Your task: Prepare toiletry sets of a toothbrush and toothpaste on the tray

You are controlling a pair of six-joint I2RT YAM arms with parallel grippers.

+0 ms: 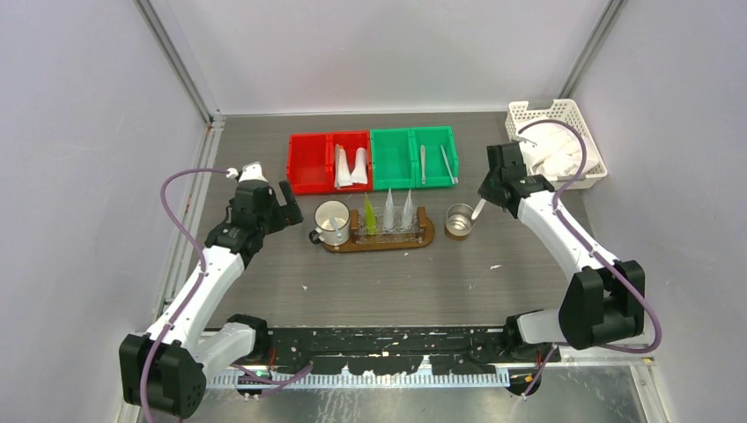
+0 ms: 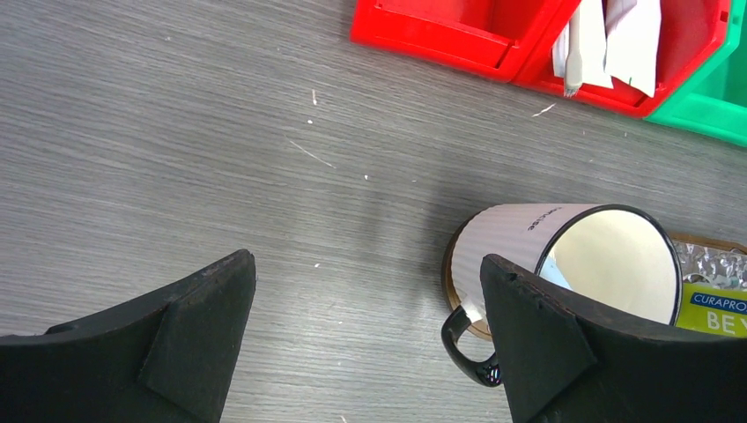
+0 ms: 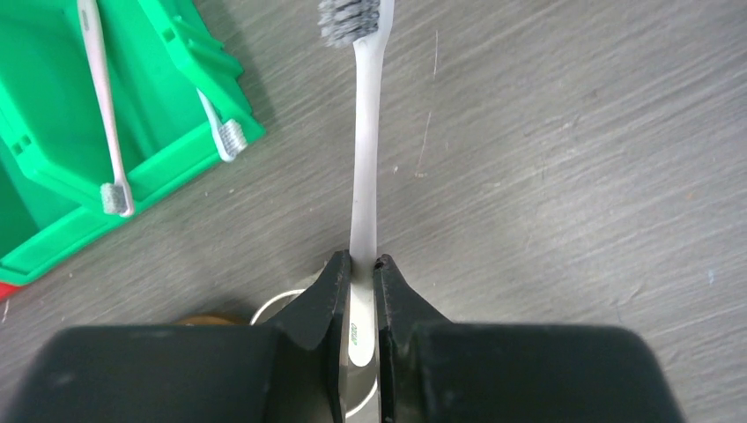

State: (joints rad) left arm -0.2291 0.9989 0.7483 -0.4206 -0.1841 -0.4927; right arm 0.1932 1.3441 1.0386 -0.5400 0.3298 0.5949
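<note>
Our right wrist camera shows what the overhead view only hints at. The right gripper (image 3: 362, 262) pinches a pale toothbrush (image 3: 366, 132) low on its handle, jaws almost together. The bristles point away over bare tabletop (image 3: 573, 176), and the rim of a metal cup (image 3: 280, 307) lies just beneath the fingers. The same view shows two spare toothbrushes (image 3: 97, 88) lying in the green bin (image 3: 53, 167).

From above, that arm reaches in from the near right, wrist bent over the cup, which stands just right of the wooden tray (image 1: 426, 236). The tray carries a white mug (image 1: 332, 220) at its left end and three upright tubes: one yellow-green tube (image 1: 370, 216) and two whitish tubes (image 1: 388, 211).

The left gripper (image 2: 363, 269) hangs with jaws spread wide and nothing between them, facing the mug from the left; its arm rises along the left wall.

Open table lies nearer than the tray and left of the mug. The red bins (image 1: 330, 161) and green bins sit just behind the tray, and a white basket (image 1: 539, 108) fills the far right corner.
</note>
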